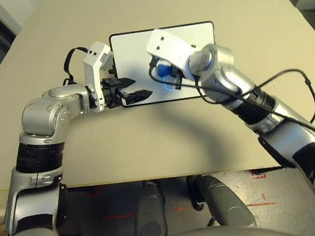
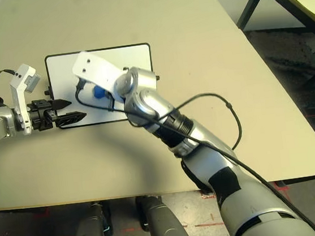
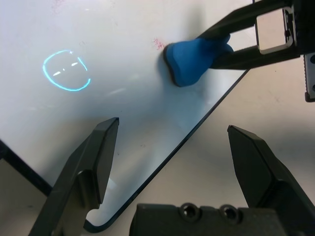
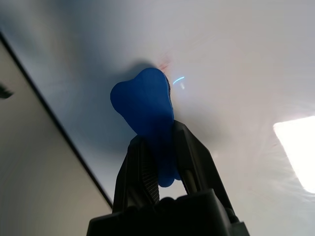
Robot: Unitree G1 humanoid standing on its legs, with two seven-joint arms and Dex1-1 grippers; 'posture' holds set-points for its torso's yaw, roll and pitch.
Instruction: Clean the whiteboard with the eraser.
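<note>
Right hand [image 4: 160, 162] is pinching the blue eraser [image 4: 145, 110] against the whiteboard [image 1: 132, 44] to scrub red smudges, while the open left hand [image 1: 127, 93] is hovering over its edge.

The right arm is being reached forward and leftward, its gripper [image 4: 160, 162] being angled downward with the fingers being clamped together. The left arm is being bent inward, its gripper [image 3: 172, 162] being kept spread wide.
</note>
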